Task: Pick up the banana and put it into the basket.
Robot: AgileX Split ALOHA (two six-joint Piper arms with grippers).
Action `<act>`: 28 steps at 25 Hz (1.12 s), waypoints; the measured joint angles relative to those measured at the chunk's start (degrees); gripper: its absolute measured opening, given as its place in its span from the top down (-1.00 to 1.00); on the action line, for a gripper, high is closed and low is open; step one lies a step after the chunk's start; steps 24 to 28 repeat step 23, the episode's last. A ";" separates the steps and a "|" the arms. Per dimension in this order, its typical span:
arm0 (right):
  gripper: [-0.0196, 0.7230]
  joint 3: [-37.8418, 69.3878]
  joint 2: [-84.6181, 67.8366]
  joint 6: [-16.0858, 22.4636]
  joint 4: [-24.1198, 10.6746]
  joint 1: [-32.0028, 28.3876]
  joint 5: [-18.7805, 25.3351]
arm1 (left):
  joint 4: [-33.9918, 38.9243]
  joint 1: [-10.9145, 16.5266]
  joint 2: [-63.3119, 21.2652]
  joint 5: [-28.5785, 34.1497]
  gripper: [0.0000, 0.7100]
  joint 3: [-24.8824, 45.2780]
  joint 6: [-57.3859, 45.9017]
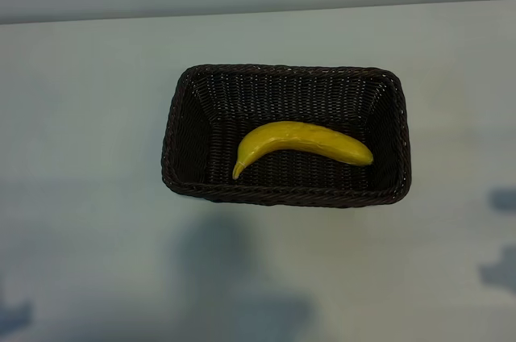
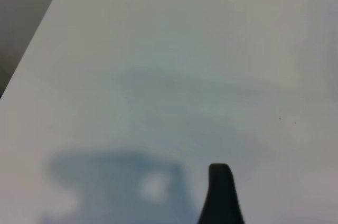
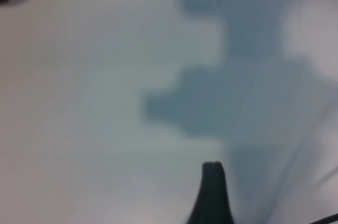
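**One banana in the basket, both grippers off it**

One banana (image 1: 302, 143) lies on the floor of the basket (image 1: 181, 108), and nothing touches it. It stretches along the basket's length, curved, with its tapered stem end toward the basket's near left corner and its blunt end near the right wall. The basket, dark woven wicker with sloping sides, stands on the pale bench (image 1: 81, 116) about midway between the left and right edges, nearer the far edge than the near one.

Neither arm shows in the exterior view; only soft shadows fall on the bench near the basket's near side and toward the right edge.

In the left wrist view one dark fingertip (image 2: 221, 192) of the left gripper hangs over bare bench, holding nothing, its jaws spread wide. The right wrist view shows one dark fingertip (image 3: 211, 192) of the right gripper above bare bench and its own shadow, likewise spread wide and empty.
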 joint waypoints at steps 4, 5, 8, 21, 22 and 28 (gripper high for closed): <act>-0.63 0.00 -5.69 0.00 0.00 0.00 -0.06 | 0.00 0.00 0.00 0.00 -0.58 0.00 0.00; -0.63 0.00 -7.84 0.00 0.00 0.00 -0.06 | 0.00 0.00 0.00 0.00 -0.58 0.00 0.00; -0.63 0.00 -14.90 0.03 0.33 -0.69 -0.01 | 0.00 0.00 0.00 0.00 -0.58 0.00 0.00; -0.63 0.05 -26.13 0.15 0.78 -2.73 0.16 | 0.07 0.00 0.00 0.00 -0.58 0.00 0.05; -0.63 0.05 -26.13 0.15 0.83 -2.73 0.16 | 0.12 0.00 0.00 0.00 -0.58 0.00 0.05; -0.63 0.05 -26.13 0.15 0.83 -2.73 0.16 | 0.13 0.00 0.00 0.00 -0.58 0.00 0.18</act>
